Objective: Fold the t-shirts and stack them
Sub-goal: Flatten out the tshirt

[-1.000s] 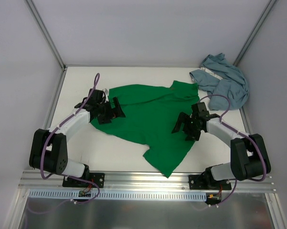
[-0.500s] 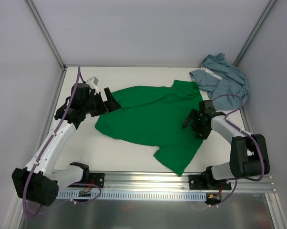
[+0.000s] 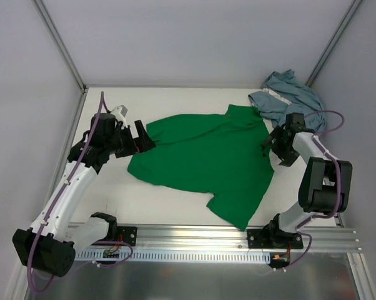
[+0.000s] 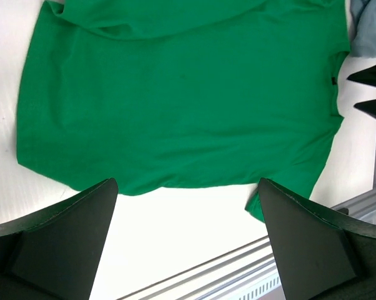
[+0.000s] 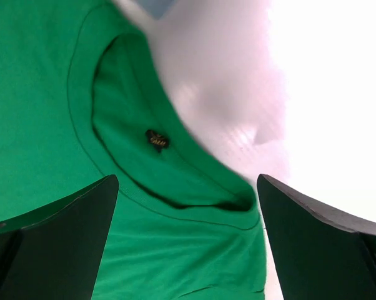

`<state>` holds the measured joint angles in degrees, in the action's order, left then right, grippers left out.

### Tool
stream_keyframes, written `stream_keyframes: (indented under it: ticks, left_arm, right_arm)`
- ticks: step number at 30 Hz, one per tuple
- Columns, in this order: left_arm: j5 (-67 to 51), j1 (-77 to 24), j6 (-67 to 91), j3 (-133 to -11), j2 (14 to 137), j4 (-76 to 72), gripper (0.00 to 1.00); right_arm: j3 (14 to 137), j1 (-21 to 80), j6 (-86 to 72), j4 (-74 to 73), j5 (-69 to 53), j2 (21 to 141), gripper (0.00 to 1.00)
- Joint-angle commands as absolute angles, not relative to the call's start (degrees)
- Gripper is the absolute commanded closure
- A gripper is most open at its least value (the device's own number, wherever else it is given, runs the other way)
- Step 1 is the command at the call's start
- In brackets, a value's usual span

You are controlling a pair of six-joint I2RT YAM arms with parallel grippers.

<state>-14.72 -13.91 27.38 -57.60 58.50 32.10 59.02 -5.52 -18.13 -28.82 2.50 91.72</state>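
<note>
With the left hand (image 3: 142, 135) and the right hand (image 3: 274, 149) both wide open and empty, the green shirt (image 3: 203, 159) lies spread on the bench (image 3: 169, 206) between them, collar under the right, and the blue-grey shirt (image 3: 294, 103) is heaped just beyond it; flattening looks done, so next comes pinching edges to fold.

White table (image 3: 166, 211), aluminium rail (image 3: 194, 233)

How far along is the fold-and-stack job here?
Done: the plain bright green cloth t-shirt lies spread out on the white table. In hand: nothing; the left gripper and right gripper hang open at its two ends. Left: fold it, fold the crumpled dusty blue-grey shirt in the far right corner, stack both.
</note>
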Motion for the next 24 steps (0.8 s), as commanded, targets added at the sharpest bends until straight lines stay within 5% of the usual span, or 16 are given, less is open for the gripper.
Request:
stream_keyframes:
  ticks: [1,11,24]
  left_arm:
    - [-14.8,-14.1,25.4,-56.3,60.1,31.9,0.01]
    - [-10.4,-13.8,24.1,-57.6,79.6,21.9,0.01]
    - [-0.4,-12.4,13.7,-81.2,105.4,14.5,0.01]
  right_arm:
    - [60.0,-6.5,-17.1,-30.9,0.7,89.4,0.0]
    - [52.6,-1.8,-14.2,-31.4,-11.4,71.1,0.01]
    - [51.9,-1.9,-9.5,-41.4,-10.2,58.8,0.0]
